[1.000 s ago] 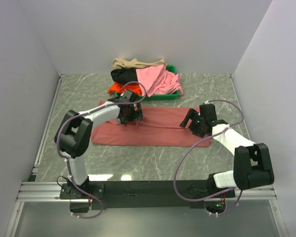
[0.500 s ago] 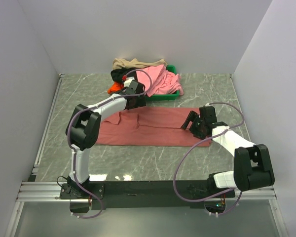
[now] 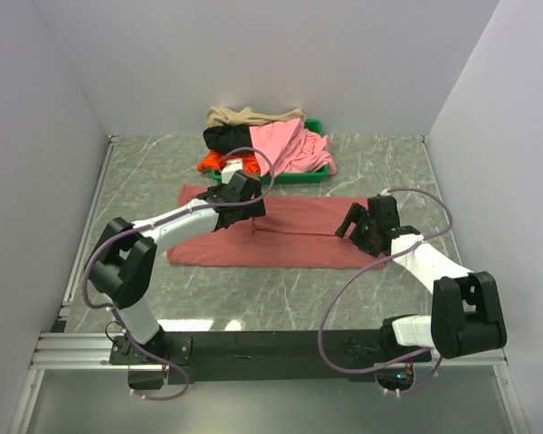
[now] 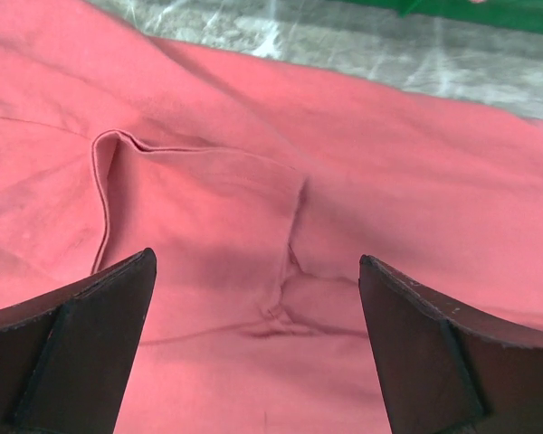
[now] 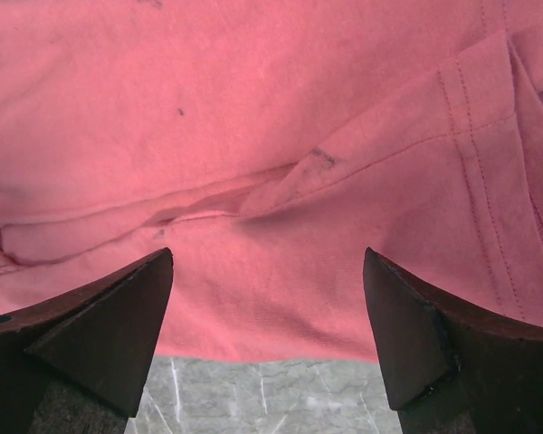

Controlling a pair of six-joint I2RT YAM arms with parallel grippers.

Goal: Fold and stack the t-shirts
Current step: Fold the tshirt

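Note:
The dusty brick-red t-shirt point(image 3: 290, 233) lies spread in a long band across the table's middle. It fills the left wrist view point(image 4: 362, 181) and the right wrist view point(image 5: 253, 108). My left gripper point(image 3: 246, 201) is open and empty, hovering over the shirt's upper left part, above a folded sleeve flap point(image 4: 199, 208). My right gripper point(image 3: 355, 224) is open and empty over the shirt's right end, near its front hem. The pink point(image 3: 285, 145), black point(image 3: 226, 137), tan point(image 3: 240, 116) and orange-red point(image 3: 210, 161) t-shirts lie heaped on the green tray point(image 3: 315, 172).
The green tray stands at the back centre against the white wall. White walls close in the left, right and back sides. Bare grey marble table point(image 3: 281, 298) shows in front of the shirt, and also in the right wrist view point(image 5: 271, 398).
My left gripper went back toward the tray, then returned forward over the shirt's upper left. The shirt's upper left corner now lies flat again. The right gripper barely moved.

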